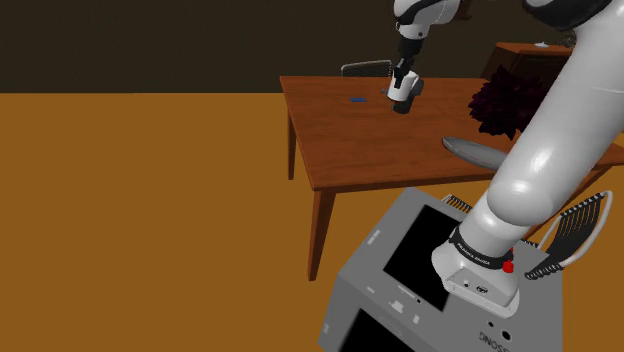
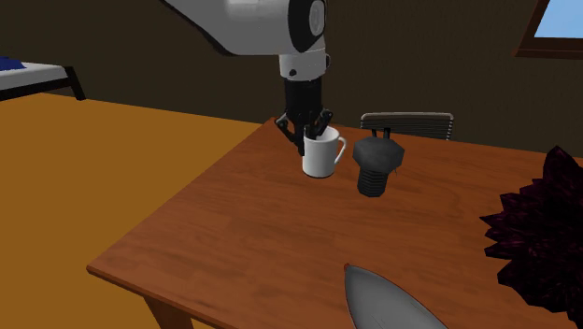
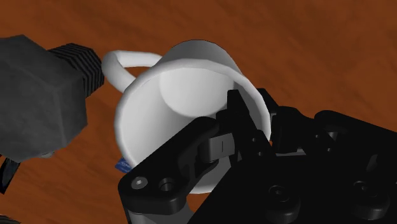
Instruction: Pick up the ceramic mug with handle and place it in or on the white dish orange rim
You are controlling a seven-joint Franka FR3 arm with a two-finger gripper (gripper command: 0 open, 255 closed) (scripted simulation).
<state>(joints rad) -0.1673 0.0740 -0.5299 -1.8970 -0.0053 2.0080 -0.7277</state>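
A white mug (image 2: 320, 157) with a handle stands upright near the far edge of the brown wooden table (image 2: 234, 243). My black gripper (image 2: 308, 134) comes down from above and is shut on the mug's rim, on the side opposite the handle. In the wrist view one finger (image 3: 238, 121) is inside the mug (image 3: 184, 95) and the other is outside its wall. The shoulder view shows the mug (image 1: 402, 93) under the gripper (image 1: 405, 76); I cannot tell whether it touches the tabletop. A grey dish (image 2: 388, 301) lies at the table's near edge, also seen as the dish (image 1: 478, 151).
A dark grey bolt-shaped object (image 2: 376, 164) stands close beside the mug's handle. A dark maroon plant (image 2: 542, 234) sits at the second exterior view's right. A chair back (image 2: 407, 121) rises behind the table. A small blue item (image 1: 357, 99) lies on the tabletop.
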